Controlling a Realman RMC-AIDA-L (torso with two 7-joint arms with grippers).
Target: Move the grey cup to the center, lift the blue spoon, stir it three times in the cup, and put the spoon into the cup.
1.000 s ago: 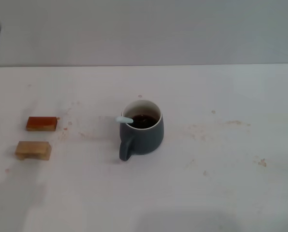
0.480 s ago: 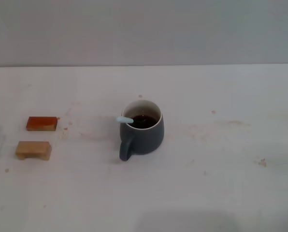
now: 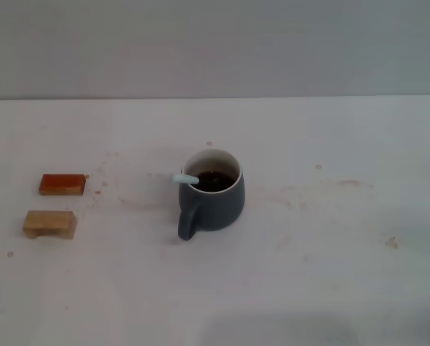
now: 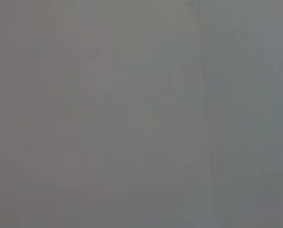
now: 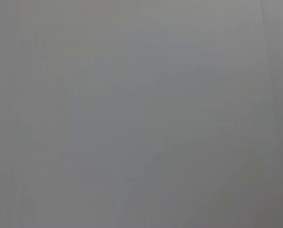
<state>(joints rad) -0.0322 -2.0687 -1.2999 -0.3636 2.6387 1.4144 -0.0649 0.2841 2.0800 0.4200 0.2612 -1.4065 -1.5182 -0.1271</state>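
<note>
Grey cup holds dark liquid and the blue spoon.

The head view looks forward and down at the table; both wrist views face featureless grey, sharing nothing.

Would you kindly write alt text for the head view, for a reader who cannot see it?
A grey cup of dark liquid stands mid-table, handle toward the camera, with the blue spoon resting inside, its handle over the rim. Off to its left lie an orange-red block and a tan block; neither gripper is in view.
</note>
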